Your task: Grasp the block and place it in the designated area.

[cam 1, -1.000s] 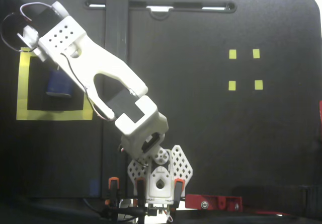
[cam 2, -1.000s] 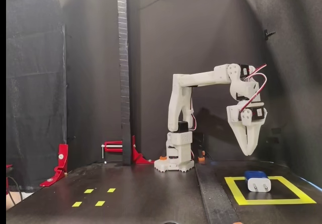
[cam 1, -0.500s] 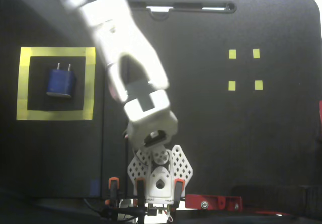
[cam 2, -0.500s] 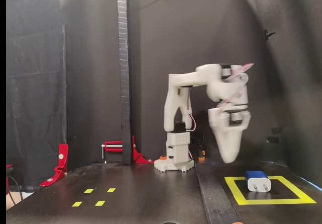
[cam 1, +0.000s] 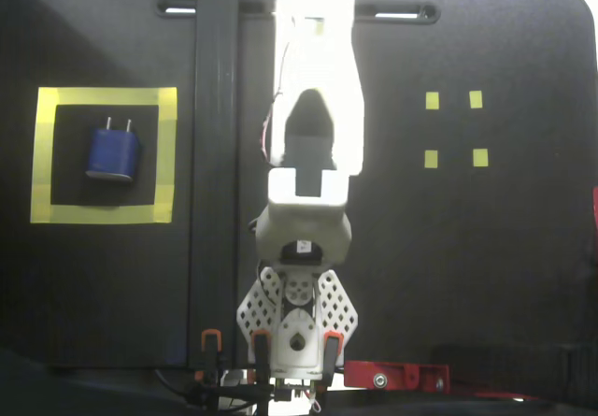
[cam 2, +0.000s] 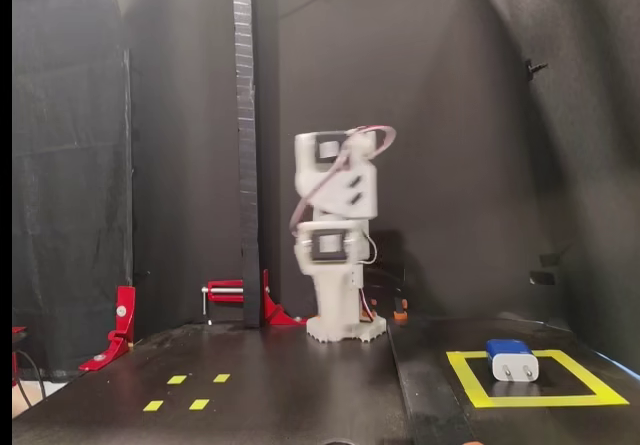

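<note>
Swung away from the yellow frame, white arm (cam 2: 335,240) now faces straight ahead over its base | black matte table (cam 1: 467,276), black drapes behind (cam 2: 70,165) | yellow-taped square area (cam 1: 166,154) | small dark blue pronged block (cam 1: 112,152) lies inside it | four tiny yellow squares (cam 1: 455,128) well apart | hand: closed, empty
</note>
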